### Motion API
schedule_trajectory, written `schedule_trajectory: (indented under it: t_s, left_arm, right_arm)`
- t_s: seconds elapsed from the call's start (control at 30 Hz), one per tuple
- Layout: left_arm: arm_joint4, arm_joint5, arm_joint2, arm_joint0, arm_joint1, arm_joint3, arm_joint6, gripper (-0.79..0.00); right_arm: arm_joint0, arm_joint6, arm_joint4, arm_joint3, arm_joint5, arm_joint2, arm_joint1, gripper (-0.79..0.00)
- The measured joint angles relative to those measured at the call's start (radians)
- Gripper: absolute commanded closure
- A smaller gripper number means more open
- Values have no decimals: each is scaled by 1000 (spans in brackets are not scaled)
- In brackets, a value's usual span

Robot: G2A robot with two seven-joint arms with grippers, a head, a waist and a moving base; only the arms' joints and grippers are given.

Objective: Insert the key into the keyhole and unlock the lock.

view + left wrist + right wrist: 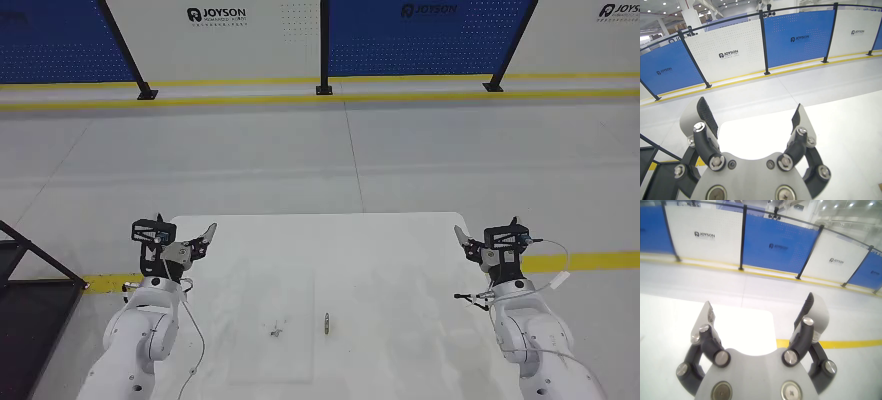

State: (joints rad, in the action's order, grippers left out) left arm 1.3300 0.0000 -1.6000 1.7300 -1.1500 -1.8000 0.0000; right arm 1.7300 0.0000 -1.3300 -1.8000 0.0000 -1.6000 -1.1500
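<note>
Bright, even indoor light falls from round white ceiling lamps (pixel 678 7). The white rectangular counter (pixel 838 132) glares almost blank in both wrist views. From above it looks a softer grey-white, with only faint shadows. Soft highlights sit on the screws of the silver and black left end effector (pixel 750 103). The blue and white perforated fence panels (pixel 797 49) bow in a curve toward the wrist views' edges.

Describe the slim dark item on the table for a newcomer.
On the white table, look at the near middle. Two small items lie apart there; the slim item is the one toward the right gripper, dark and straight, unlike its paler, splayed neighbour.
</note>
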Motion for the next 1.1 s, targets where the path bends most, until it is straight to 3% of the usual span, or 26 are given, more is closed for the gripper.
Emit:
schedule_trajectory:
  t_s: [0.13,0.23,0.5,0.63,0.77,0.9,1.1]
  left_arm:
    - [22,-10,14,14,0,-11,-4,-785]
    - [66,-37,45,70,-1,-69,-29,-785]
    - [240,-124,121,345,6,-299,-199,-785]
    - [311,-115,196,421,4,-324,-302,-785]
    - [336,-100,261,430,-1,-310,-396,-785]
    - [333,-35,335,386,-14,-261,-497,-776]
    - [296,68,406,301,-33,-192,-576,-613]
  right_arm:
    - [0,0,0,0,0,0,0,-785]
    - [0,0,0,0,0,0,0,-785]
    - [0,0,0,0,0,0,0,-785]
    - [0,0,0,0,0,0,0,-785]
    - [0,0,0,0,0,0,0,-785]
    - [0,0,0,0,0,0,0,-785]
    - [0,0,0,0,0,0,0,-785]
